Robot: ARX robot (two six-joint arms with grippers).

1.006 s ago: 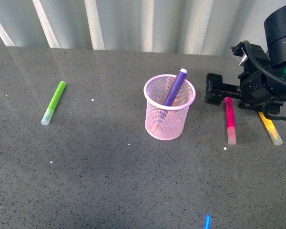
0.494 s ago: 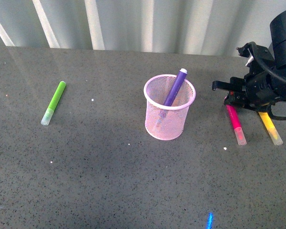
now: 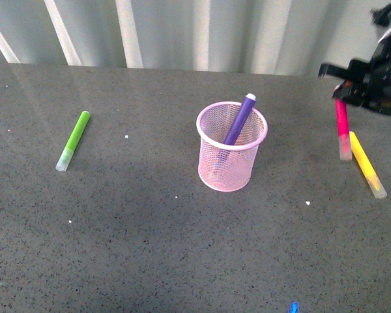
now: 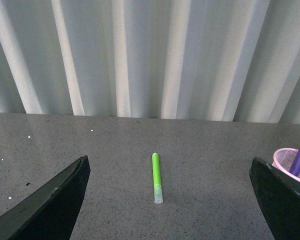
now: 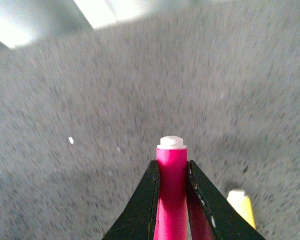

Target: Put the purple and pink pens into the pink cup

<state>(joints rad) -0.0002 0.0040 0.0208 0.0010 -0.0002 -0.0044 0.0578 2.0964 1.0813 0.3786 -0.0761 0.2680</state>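
The right gripper (image 5: 171, 200) has its fingers clamped on the pink pen (image 3: 343, 130), which is now lifted off the table (image 3: 150, 248) near its right edge, cap hanging down. The purple pen (image 3: 238, 122) already stands in the pink cup (image 3: 229, 171) at mid-table. One insertion remains.

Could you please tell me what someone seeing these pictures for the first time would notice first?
The pink cup at the middle of the grey table draws the eye, with the purple pen leaning in it, one end above the rim. At the far right, the right tool is shut on the pink pen, which hangs cap down beside the yellow marker. A lime-green marker lies alone at the left.
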